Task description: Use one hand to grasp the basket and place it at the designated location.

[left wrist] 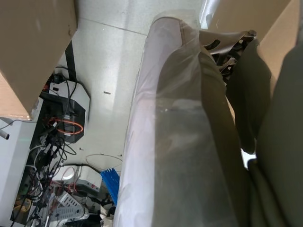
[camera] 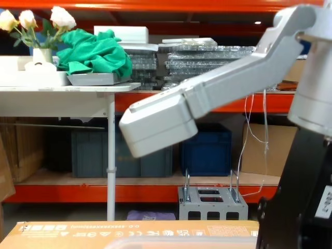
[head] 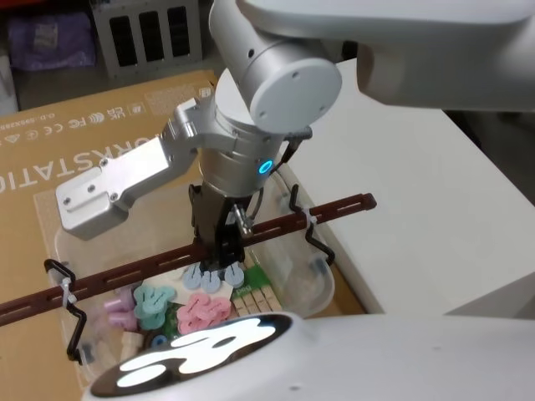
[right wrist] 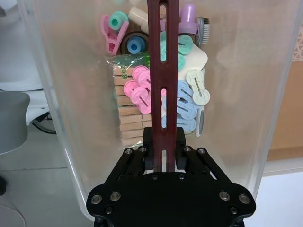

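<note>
Your right gripper (right wrist: 164,143) is clamped mid-bar on the handle (right wrist: 163,71) of the basket (head: 319,286), likely so its load hangs level

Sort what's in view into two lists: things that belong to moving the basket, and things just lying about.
Job in hand: basket, its bar handle, right gripper shut on that handle, clips inside the basket.

Lying about: cardboard box, white table, grey metal box, blue crates, green cloth, flowers.

Clips (head: 203,311) lie in the basket (head: 322,288), over the cardboard box (head: 75,142), left of the table (head: 418,200).
</note>
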